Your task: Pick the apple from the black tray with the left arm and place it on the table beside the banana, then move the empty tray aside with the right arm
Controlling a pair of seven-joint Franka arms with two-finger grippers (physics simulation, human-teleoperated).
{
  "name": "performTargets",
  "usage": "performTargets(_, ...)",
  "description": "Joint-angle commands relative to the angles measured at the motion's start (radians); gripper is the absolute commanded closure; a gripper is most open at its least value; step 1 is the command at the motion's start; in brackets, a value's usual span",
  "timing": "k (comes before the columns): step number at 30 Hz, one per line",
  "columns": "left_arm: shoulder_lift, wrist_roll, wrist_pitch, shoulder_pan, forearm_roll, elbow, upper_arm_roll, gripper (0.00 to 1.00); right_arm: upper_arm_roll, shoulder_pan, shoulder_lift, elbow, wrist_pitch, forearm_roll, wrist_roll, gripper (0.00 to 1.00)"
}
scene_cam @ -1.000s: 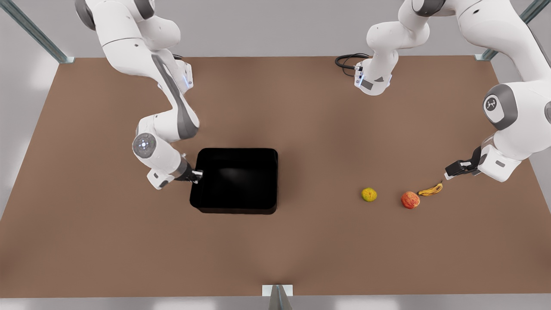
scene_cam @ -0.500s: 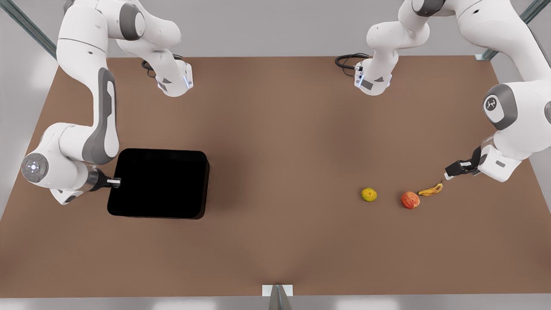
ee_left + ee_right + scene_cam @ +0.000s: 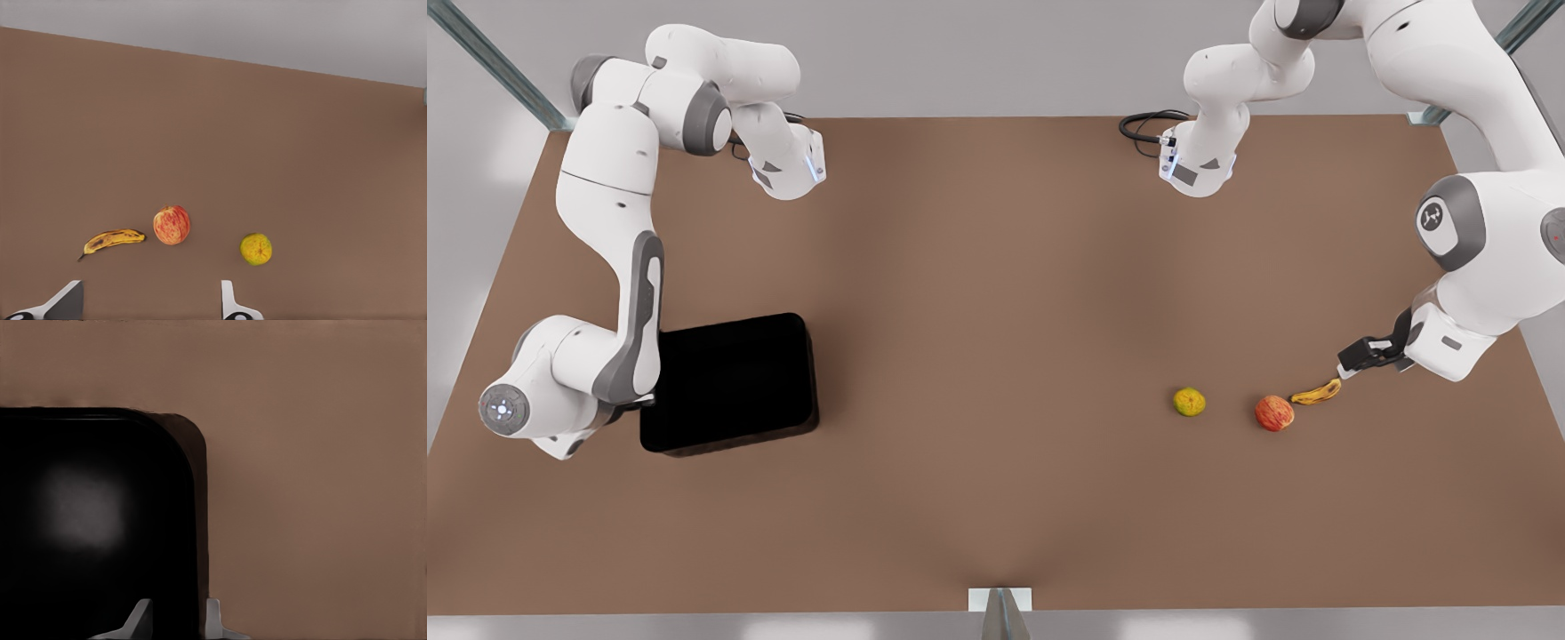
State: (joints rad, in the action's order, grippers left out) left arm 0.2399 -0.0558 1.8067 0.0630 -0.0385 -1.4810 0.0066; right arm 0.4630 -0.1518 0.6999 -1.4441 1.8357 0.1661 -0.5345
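Note:
The red apple [image 3: 1274, 412] lies on the brown table [image 3: 996, 267], right beside the banana [image 3: 1317, 392]. The left wrist view has the apple [image 3: 171, 225] and banana [image 3: 113, 239] side by side. My left gripper [image 3: 1352, 363] hovers open just past the banana, with nothing between its fingers [image 3: 230, 307]. The black tray [image 3: 729, 382] sits empty near the front view's left edge. My right gripper [image 3: 177, 623] is shut on the tray's wall [image 3: 193, 487], one finger on each side; in the front view the right arm's forearm [image 3: 627, 356] covers it.
A yellow-green round fruit [image 3: 1189, 402] rests on the table left of the apple in the front view. Both arm bases [image 3: 1196, 169] stand at the far edge. A small metal bracket [image 3: 1000, 604] marks the near edge.
The right arm has dragged the tray from the table's middle to the front view's left, turning it slightly. The left gripper has shifted a little closer to the banana. The fruit has not moved.

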Motion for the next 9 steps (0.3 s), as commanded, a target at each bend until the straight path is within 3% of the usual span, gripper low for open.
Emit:
performTargets(1, -0.001, -0.006, 0.0, 0.0, 0.002, 0.001, 0.0, 0.0, -0.003, -0.002, -0.022, 0.022, 0.007, 0.02, -0.294, 0.0)
performTargets(3, -0.002, -0.006, 0.0, 0.0, 0.002, -0.001, 0.001, 0.0, -0.014, -0.008, -0.068, 0.088, -0.061, 0.108, -0.276, 0.0)
performTargets(4, -0.001, -0.006, 0.0, 0.0, 0.002, -0.001, 0.0, 0.0, -0.058, -0.009, -0.103, 0.171, -0.165, 0.116, -0.194, 0.0)
performTargets(6, -0.001, -0.007, 0.0, 0.0, 0.002, -0.001, 0.0, 0.0, -0.216, 0.011, -0.217, 0.179, -0.177, 0.058, -0.035, 0.0)
performTargets(8, -0.001, -0.007, 0.0, 0.0, 0.002, -0.004, 0.0, 0.0, -0.49, 0.144, -0.24, 0.191, -0.17, -0.137, 0.062, 0.0)
performTargets(9, -0.001, -0.009, -0.001, 0.0, 0.002, -0.005, 0.0, 0.0, -0.518, 0.147, -0.244, 0.208, -0.162, -0.171, 0.073, 0.0)
